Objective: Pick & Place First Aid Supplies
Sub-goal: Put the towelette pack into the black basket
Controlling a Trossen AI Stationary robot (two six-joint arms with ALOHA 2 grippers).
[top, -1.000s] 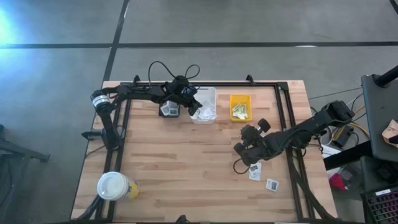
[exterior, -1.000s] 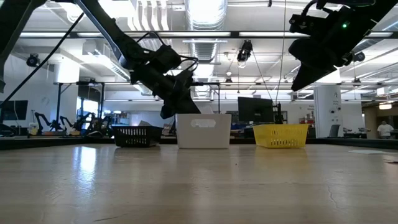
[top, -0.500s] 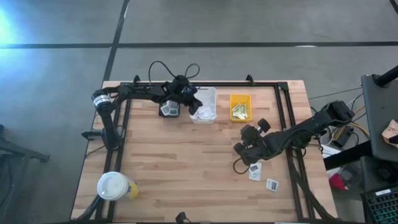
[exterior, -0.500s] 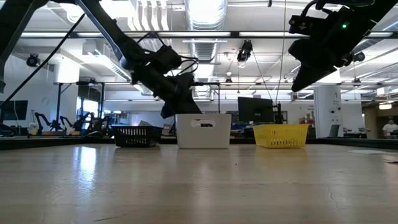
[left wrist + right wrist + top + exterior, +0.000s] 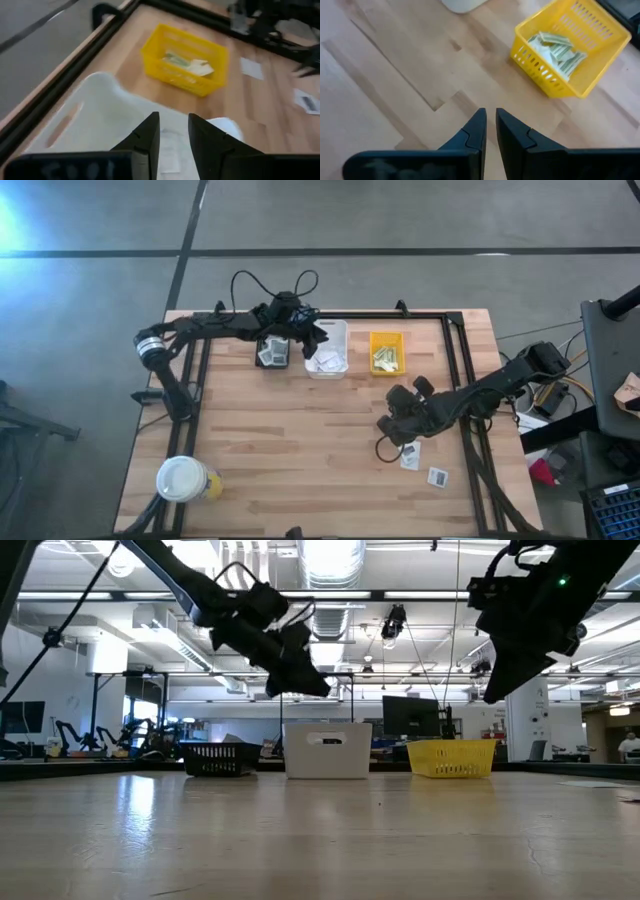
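Overhead, table-level and two wrist views, all sharing yellow bin (image 5: 385, 353).

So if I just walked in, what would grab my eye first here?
Probably the row of three small bins along the table's far edge: black bin, white bin, bright yellow bin with pale strips inside. The left gripper hovers open over the white one, and the right gripper hangs near two loose packets.

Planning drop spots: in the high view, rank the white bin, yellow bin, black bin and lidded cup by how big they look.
1. White bin, clearly largest.
2. Lidded cup.
3. Yellow bin, close to the cup; unsure between them.
4. Black bin looks smallest, but the left arm covers part of it, so that is unsure.
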